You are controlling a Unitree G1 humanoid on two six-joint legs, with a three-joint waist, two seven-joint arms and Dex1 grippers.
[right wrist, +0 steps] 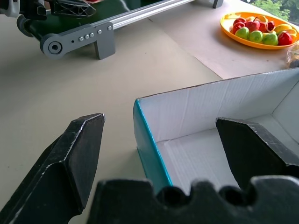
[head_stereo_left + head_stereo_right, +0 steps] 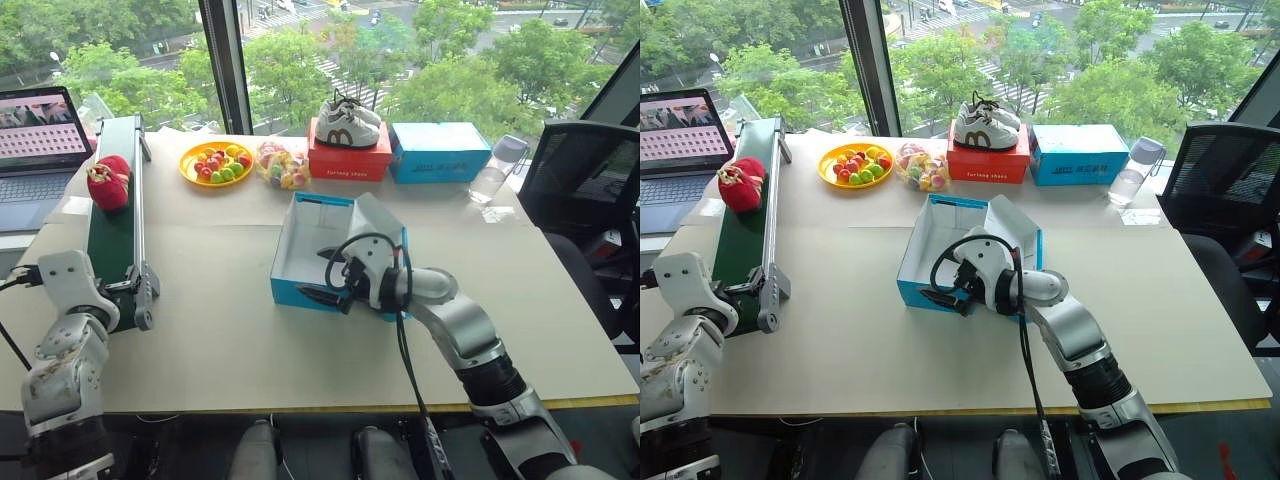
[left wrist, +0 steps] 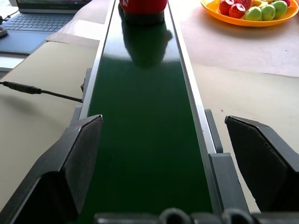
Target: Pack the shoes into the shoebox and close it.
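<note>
Matte tabletop (image 2: 220, 330), boxy white-lined cardboard shoebox (image 2: 300, 290)

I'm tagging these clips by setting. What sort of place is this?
Probably an upper-floor office or lab set up for robot trials. A big window looks down on treetops and a street, a laptop and an office chair flank the table, and a small conveyor belt carries a red shoe.

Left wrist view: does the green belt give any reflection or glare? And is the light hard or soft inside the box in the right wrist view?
Left wrist view: the green belt is glossy and mirrors the red shoe as a dark patch just in front of it, with no harsh glare. Right wrist view: the white inside of the shoebox is lit softly, with no hard shadow.
</note>
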